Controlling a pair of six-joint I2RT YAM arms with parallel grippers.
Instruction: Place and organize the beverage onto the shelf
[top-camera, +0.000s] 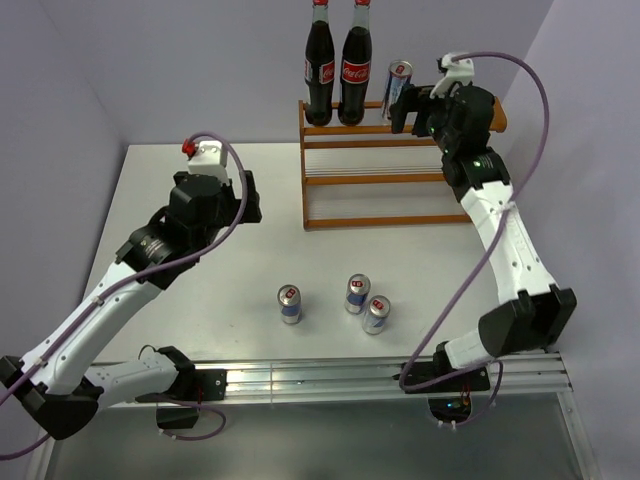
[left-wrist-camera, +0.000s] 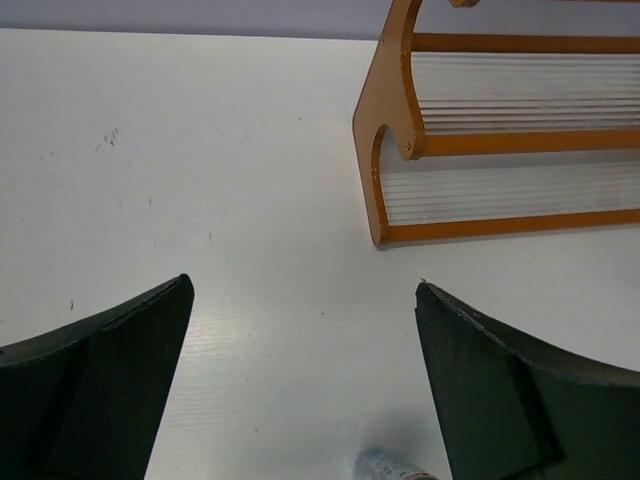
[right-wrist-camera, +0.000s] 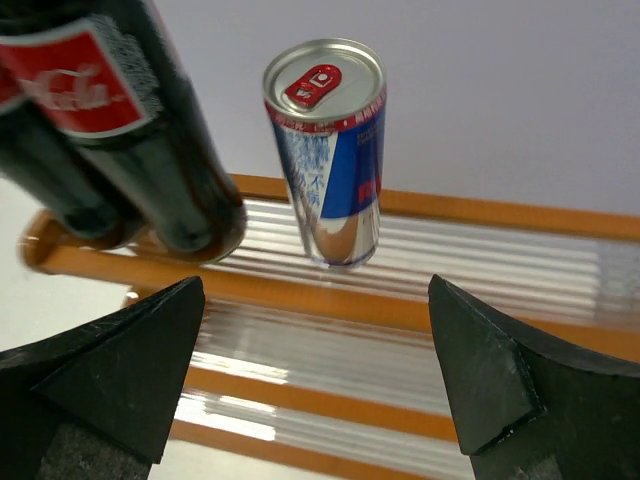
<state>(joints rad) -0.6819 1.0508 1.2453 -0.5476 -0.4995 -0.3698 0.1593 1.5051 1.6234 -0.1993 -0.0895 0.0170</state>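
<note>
The orange-brown wooden shelf (top-camera: 385, 180) stands at the table's back. Two cola bottles (top-camera: 337, 65) with red caps stand on the left end of its top tier, and a blue-and-silver can (top-camera: 397, 85) stands beside them. In the right wrist view the can (right-wrist-camera: 328, 150) stands upright on the top tier (right-wrist-camera: 480, 265), apart from the jaws. My right gripper (right-wrist-camera: 315, 350) is open and empty just in front of it. Three more cans (top-camera: 290, 304) (top-camera: 357, 294) (top-camera: 377, 314) stand on the table near the front. My left gripper (left-wrist-camera: 303, 350) is open and empty above the table, left of the shelf (left-wrist-camera: 400, 130).
A metal rail (top-camera: 350, 378) runs along the near table edge by the arm bases. The top of one can (left-wrist-camera: 395, 467) shows at the bottom of the left wrist view. Purple walls close in the table at the back and sides.
</note>
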